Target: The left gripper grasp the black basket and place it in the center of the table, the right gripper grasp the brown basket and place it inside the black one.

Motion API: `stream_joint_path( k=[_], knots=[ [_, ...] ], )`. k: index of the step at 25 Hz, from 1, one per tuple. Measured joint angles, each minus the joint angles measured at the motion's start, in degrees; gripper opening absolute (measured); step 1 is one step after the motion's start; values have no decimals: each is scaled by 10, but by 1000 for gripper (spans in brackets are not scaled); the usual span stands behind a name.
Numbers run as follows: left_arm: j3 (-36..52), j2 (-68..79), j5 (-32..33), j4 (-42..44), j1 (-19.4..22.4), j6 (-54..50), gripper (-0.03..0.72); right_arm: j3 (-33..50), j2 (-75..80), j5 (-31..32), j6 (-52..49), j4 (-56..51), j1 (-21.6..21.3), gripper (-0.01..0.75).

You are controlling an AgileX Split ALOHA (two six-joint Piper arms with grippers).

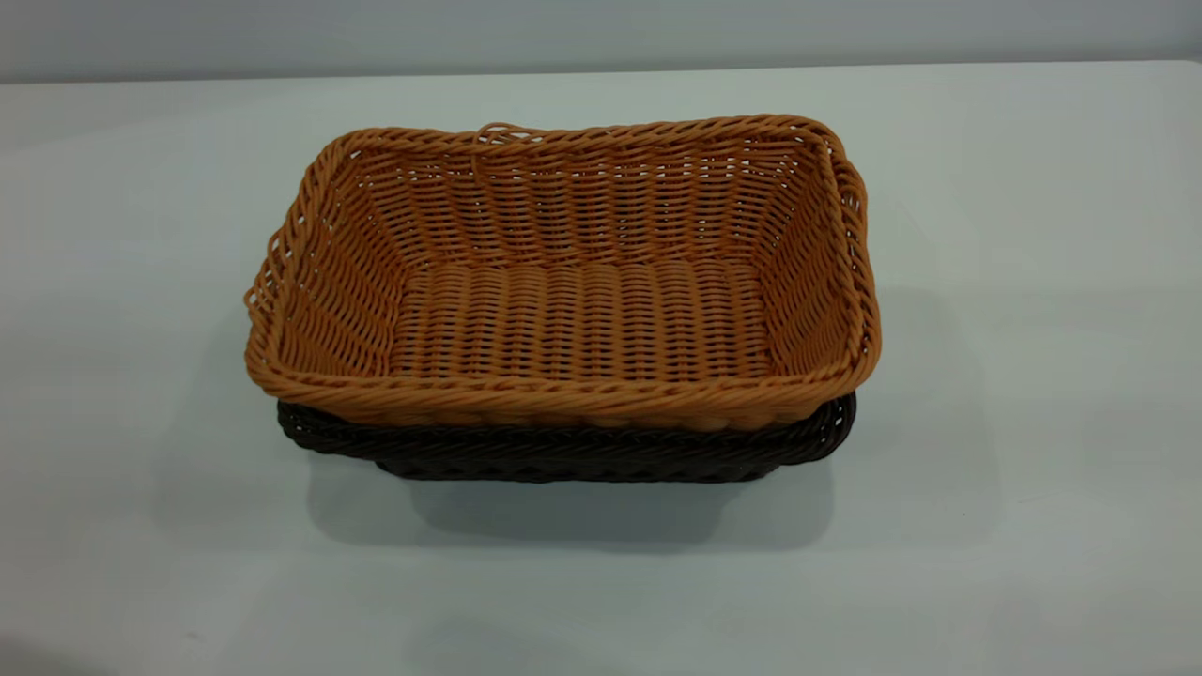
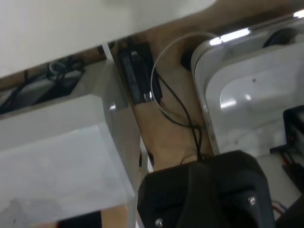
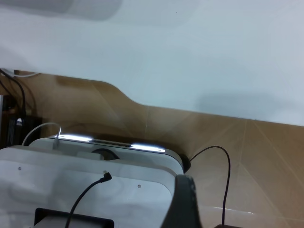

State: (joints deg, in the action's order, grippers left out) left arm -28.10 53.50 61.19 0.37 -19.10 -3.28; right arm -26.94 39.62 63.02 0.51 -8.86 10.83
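orange wicker brown basket (image 1: 582,310) sits nested in the black basket (image 1: 563,451), mid table (image 1: 1033,376). stacking step looks done, nothing left but parking imo. both grippers are empty, can't tell if they're open or closed.

Lab-like room: bare white table (image 1: 1033,282), cabled equipment (image 3: 95,190) on floor.

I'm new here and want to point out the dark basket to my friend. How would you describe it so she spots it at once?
Look at the white table: near its middle sit two nested wicker baskets. The black basket is the lower one, only its dark braided rim and front wall peeking out beneath the brown basket, which sits inside it.
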Motion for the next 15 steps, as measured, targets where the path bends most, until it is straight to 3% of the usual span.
stream_joint_path(
  k=[7, 15],
  knots=[
    [0, -107, -1, 0, 0, 0, 474, 0, -75, 0, 0, 0, 0, 544],
    [0, -381, 17, 1, 19, -1, 474, 0, -281, 9, 0, -1, 0, 544]
  ],
)
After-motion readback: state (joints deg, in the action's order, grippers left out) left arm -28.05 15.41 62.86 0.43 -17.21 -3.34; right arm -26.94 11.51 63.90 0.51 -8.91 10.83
